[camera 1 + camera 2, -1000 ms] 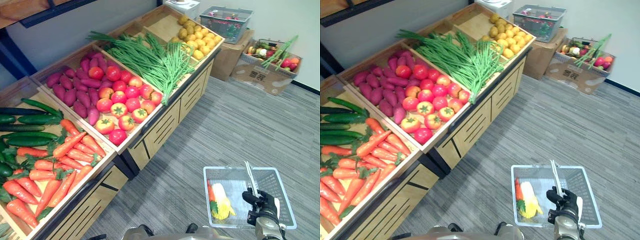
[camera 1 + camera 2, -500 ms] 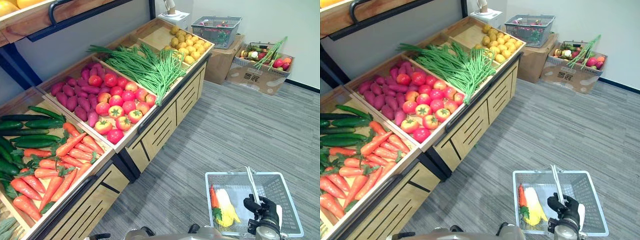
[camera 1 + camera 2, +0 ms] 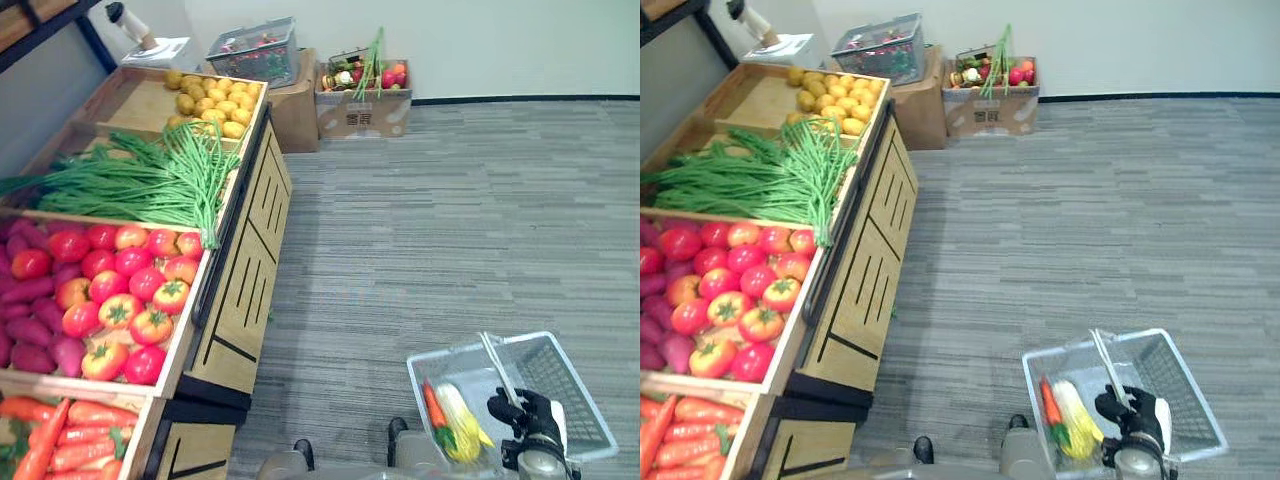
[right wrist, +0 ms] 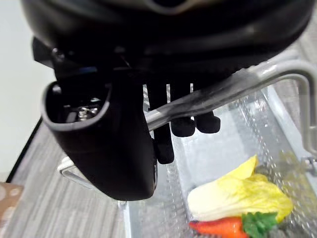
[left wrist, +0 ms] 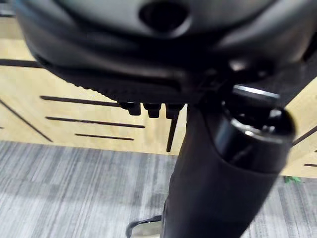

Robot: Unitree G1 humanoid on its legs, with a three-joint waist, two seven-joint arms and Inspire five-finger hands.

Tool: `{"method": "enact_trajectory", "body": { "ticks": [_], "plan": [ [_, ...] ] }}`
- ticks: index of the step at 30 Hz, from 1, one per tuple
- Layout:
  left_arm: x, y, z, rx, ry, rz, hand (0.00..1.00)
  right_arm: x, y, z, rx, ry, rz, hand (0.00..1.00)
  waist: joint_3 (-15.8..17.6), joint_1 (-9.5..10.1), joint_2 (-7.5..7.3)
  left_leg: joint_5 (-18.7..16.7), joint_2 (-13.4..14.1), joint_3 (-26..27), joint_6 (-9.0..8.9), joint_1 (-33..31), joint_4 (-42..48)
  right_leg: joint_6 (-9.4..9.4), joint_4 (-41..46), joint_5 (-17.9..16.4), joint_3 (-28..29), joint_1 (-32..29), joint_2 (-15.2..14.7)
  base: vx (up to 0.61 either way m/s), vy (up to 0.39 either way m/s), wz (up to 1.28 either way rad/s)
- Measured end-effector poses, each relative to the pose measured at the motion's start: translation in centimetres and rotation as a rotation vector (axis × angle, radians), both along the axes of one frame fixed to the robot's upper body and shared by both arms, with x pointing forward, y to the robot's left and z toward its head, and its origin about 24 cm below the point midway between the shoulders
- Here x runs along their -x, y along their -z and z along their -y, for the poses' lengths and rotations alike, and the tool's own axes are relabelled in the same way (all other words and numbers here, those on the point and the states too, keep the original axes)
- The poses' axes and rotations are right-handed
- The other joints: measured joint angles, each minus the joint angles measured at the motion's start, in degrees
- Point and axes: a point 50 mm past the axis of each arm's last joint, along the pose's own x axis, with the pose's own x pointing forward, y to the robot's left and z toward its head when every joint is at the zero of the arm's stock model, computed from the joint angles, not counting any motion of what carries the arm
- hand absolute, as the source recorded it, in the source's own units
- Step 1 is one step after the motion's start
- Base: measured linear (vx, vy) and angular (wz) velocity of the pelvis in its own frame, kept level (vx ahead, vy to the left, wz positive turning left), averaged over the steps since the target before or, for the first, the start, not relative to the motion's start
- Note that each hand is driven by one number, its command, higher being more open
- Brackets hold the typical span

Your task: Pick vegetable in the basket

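Note:
A clear wire basket hangs at the lower right, above the grey carpet. My right hand is shut on its metal handle, and the right wrist view shows the fingers curled round that handle. Inside the basket lie an orange carrot and a yellow-white cabbage, seen side by side as cabbage and carrot. My left hand hangs idle in front of the wooden stand's panel, fingers straight and holding nothing.
A wooden produce stand runs along the left with tomatoes, long green stalks, yellow fruit, carrots and purple sweet potatoes. Against the far wall stand a grey basket and a cardboard box of produce.
The camera has swung right, so the stand sits further left and more carpet shows. The basket stays in my right hand with the same two vegetables.

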Motion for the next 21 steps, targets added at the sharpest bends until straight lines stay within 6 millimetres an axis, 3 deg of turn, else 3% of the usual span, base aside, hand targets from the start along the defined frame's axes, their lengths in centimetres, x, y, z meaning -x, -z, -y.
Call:
{"method": "enact_trajectory", "body": {
  "ticks": [7,10,14,21],
  "plan": [
    [-1.0,-0.2,0.1,0.000,0.010,0.039,1.00,2.1,0.5,0.3,0.005,0.035,-0.036,0.00,-2.13,-0.70,0.62,0.10,-0.32,-0.72,0.07,3.32,-2.58,1.61,-5.83,1.97,-0.15,4.46,-0.04,0.10,0.040,-0.07],
    [-1.2,-0.2,-0.1,-0.003,0.011,0.044,1.00,1.6,0.6,0.0,-0.003,0.049,-0.006,0.00,-2.60,-0.66,0.06,0.22,-0.26,-0.70,0.24,3.26,-3.59,1.64,-10.01,4.47,0.00,5.56,0.47,-0.02,0.025,-0.09],
    [-0.8,-0.2,-0.9,-0.013,0.007,0.030,1.00,1.3,1.0,-1.2,-0.035,0.052,0.013,0.00,-2.98,0.33,-1.76,0.24,-0.02,-0.20,0.54,3.15,-4.32,1.53,-15.32,7.81,0.78,6.71,0.66,-0.10,0.014,-0.14],
    [0.0,-0.3,-1.5,-0.016,0.010,0.012,1.00,1.6,1.4,-1.9,-0.050,0.111,0.022,0.00,-3.04,0.45,-2.68,-0.36,0.51,2.04,0.53,3.08,-3.81,1.24,-17.64,9.49,0.79,6.62,0.85,-0.07,0.002,-0.17]
  ]
}}
